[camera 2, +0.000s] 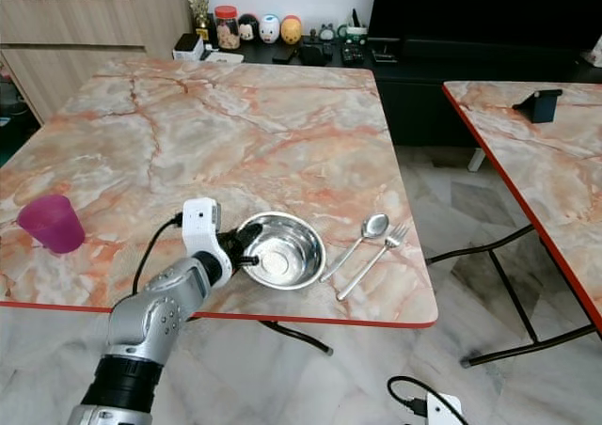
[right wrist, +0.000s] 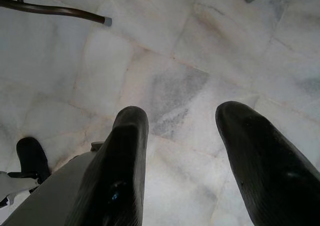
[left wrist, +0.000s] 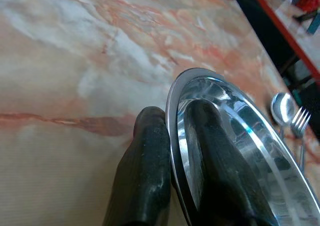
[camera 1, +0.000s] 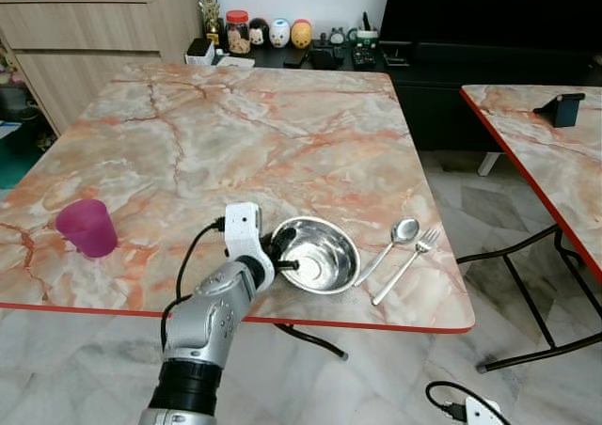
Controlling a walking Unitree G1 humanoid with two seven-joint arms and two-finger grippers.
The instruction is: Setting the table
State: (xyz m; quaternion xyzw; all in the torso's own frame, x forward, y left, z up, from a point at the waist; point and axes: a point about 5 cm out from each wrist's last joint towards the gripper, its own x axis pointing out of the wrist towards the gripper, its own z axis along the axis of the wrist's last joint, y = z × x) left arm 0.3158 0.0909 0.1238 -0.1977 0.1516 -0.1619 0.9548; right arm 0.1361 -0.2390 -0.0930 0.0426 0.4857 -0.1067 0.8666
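We see the bowl [camera 1: 317, 254] standing upright near the front edge of the table [camera 1: 245, 133], right of that edge's middle. Our left gripper [left wrist: 172, 158] is clamped on the bowl's near-left rim: 1 finger [left wrist: 147, 171] presses the outside wall, the other lies inside the bowl, and the thin steel rim runs between the 2. The left arm [camera 1: 209, 326] reaches up and forward from below the table edge, its silver forearm angled toward the bowl, the white wrist block [camera 1: 244, 229] sitting just left of the bowl with a black cable [camera 1: 188, 260] looping back along the arm.

Just right of the bowl lie a spoon [camera 1: 393, 244] and a fork [camera 1: 408, 263], side by side, apart from the bowl, both slanting with their heads away from us. Well left of the bowl, by the table's left edge, stands a pink cup [camera 1: 87, 227].

Our right gripper [right wrist: 182, 146] hangs low over the marble floor [right wrist: 165, 61], its 2 fingers spread wide with nothing between them.

Far right of the bowl, across a gap of floor, is a 2nd table [camera 1: 550, 152] with a small dark stand [camera 1: 562, 108] on it.
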